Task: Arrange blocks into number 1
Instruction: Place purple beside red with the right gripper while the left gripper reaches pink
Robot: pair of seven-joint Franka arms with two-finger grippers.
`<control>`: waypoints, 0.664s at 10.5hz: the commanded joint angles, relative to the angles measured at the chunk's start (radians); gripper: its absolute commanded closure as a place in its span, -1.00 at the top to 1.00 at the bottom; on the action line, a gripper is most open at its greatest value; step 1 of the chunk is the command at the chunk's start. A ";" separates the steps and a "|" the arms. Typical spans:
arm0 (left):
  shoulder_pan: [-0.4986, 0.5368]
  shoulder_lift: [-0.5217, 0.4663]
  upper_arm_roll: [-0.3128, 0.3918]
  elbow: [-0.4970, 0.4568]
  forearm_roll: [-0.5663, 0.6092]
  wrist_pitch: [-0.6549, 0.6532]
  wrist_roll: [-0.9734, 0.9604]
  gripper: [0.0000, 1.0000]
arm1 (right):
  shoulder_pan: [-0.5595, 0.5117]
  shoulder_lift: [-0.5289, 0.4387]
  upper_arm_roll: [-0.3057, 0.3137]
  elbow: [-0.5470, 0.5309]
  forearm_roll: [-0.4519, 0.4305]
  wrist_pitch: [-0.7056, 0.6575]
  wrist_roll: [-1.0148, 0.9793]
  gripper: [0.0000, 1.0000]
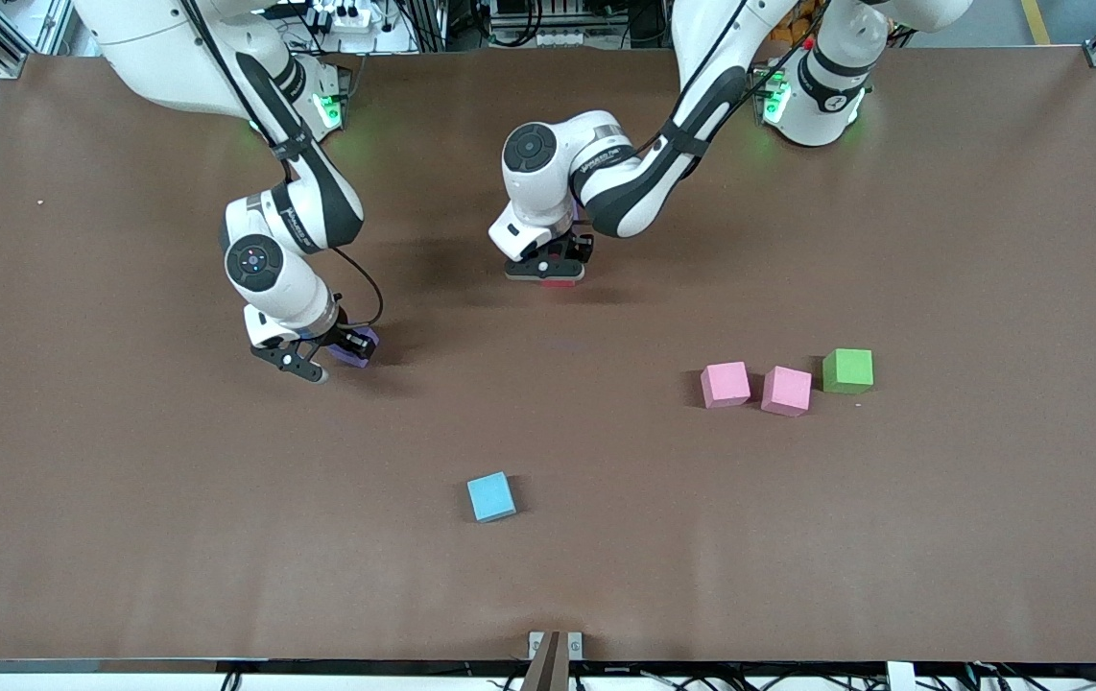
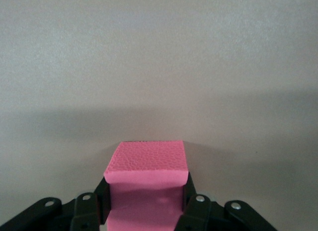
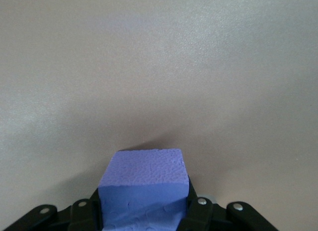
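My left gripper (image 1: 554,273) is low over the middle of the table, shut on a red block (image 1: 560,282). The left wrist view shows that block (image 2: 147,161) pinched between the two black fingers of the left gripper (image 2: 144,192). Toward the right arm's end of the table, my right gripper (image 1: 343,349) is down at the table, shut on a purple block (image 1: 361,345). In the right wrist view the purple block (image 3: 144,169) fills the gap between the jaws of the right gripper (image 3: 144,197). Two pink blocks (image 1: 726,384) (image 1: 787,391) lie side by side toward the left arm's end.
A green cube (image 1: 847,370) sits beside the pink blocks, toward the left arm's end of the table. A light-blue cube (image 1: 491,496) lies alone, nearer to the front camera than both grippers. The brown table (image 1: 941,537) stretches wide around them.
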 commanded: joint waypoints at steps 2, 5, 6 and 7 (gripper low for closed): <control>0.012 -0.014 -0.035 -0.076 0.027 0.046 -0.048 -1.00 | 0.021 -0.063 -0.003 0.003 -0.011 -0.010 0.005 -0.17; 0.012 -0.014 -0.047 -0.108 0.084 0.057 -0.074 -1.00 | 0.064 -0.151 -0.003 0.002 -0.012 -0.038 -0.001 -0.11; 0.015 -0.011 -0.049 -0.125 0.104 0.090 -0.103 -1.00 | 0.076 -0.160 -0.003 0.002 -0.012 -0.041 -0.001 -0.11; 0.015 -0.011 -0.050 -0.145 0.114 0.124 -0.112 -1.00 | 0.094 -0.165 -0.004 0.002 -0.012 -0.041 -0.003 -0.11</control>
